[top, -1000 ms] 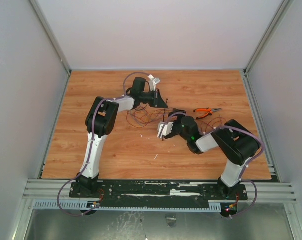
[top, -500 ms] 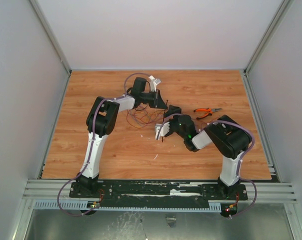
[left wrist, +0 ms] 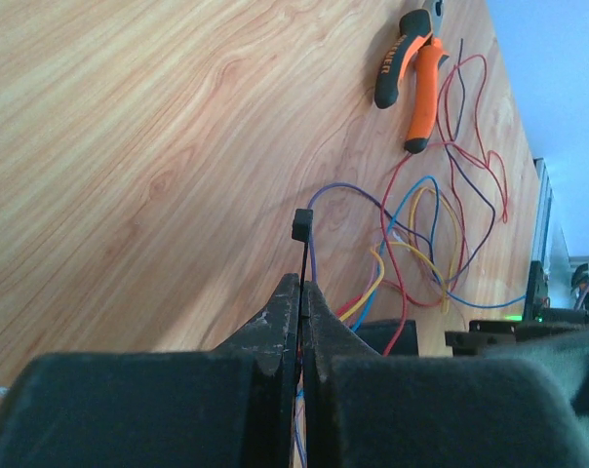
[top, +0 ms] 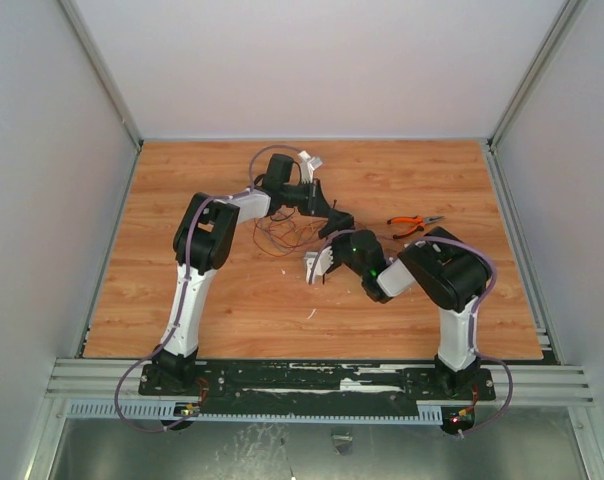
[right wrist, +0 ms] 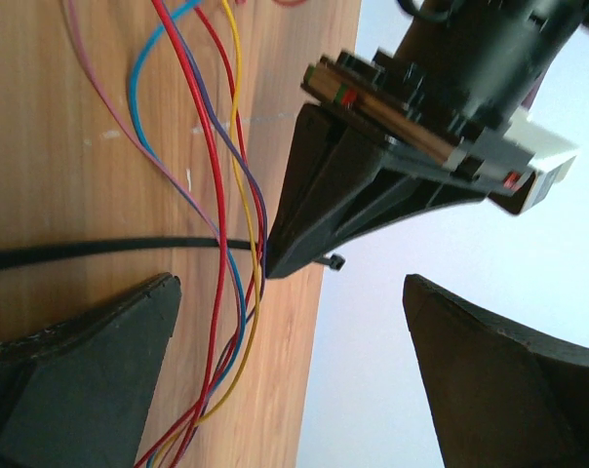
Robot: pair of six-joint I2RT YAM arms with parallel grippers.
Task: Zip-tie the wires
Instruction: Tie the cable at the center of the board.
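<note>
Here the left hand (left wrist: 301, 292) clamps the zip tie (left wrist: 302, 234) — right hand (right wrist: 290, 288) agape, seemingly just beside it.

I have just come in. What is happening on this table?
Two robot arms are zip-tying a tangle of thin wires. The left gripper is shut on the black zip tie just below its head. The right gripper stands open nearby, holding nothing. The strip crosses the wires, but no closed loop shows. The pliers lie untouched on the table.

1 zip tie (left wrist: 303, 258), 1 wire tangle (top: 287, 235), 1 pliers (left wrist: 423, 97), 2 arms (top: 197, 240).
</note>
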